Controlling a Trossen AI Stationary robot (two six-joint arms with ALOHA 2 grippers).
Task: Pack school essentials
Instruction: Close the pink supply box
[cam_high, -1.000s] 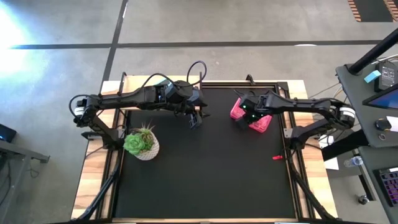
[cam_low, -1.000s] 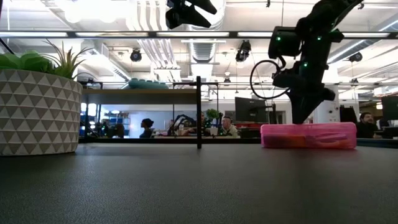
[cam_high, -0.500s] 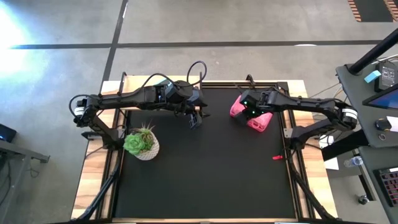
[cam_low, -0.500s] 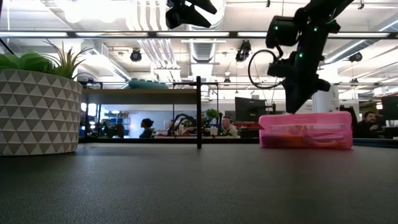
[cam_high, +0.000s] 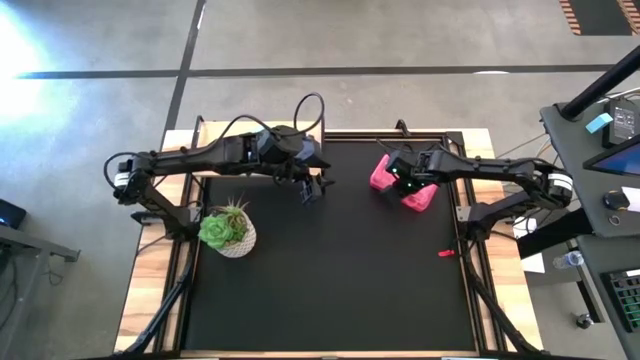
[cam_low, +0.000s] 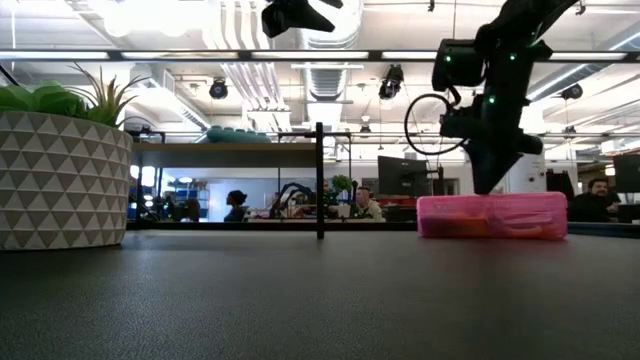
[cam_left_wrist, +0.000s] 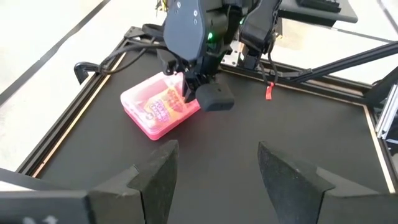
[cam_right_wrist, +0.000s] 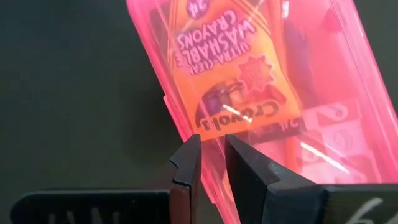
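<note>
Black mat (cam_high: 330, 270) | translucent pink case (cam_high: 402, 183), crayon box inside | right tool (cam_high: 398, 183) pinching its edge

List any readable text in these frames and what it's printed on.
"WASHABLE CRAYONS": on the crayon box inside the pink case.
"Crayola": same box, orange part.
"24": same box, partly cut off.
Small print beside the logo: too blurred to read.
"ULTRA-CLEAN": same box.
</note>
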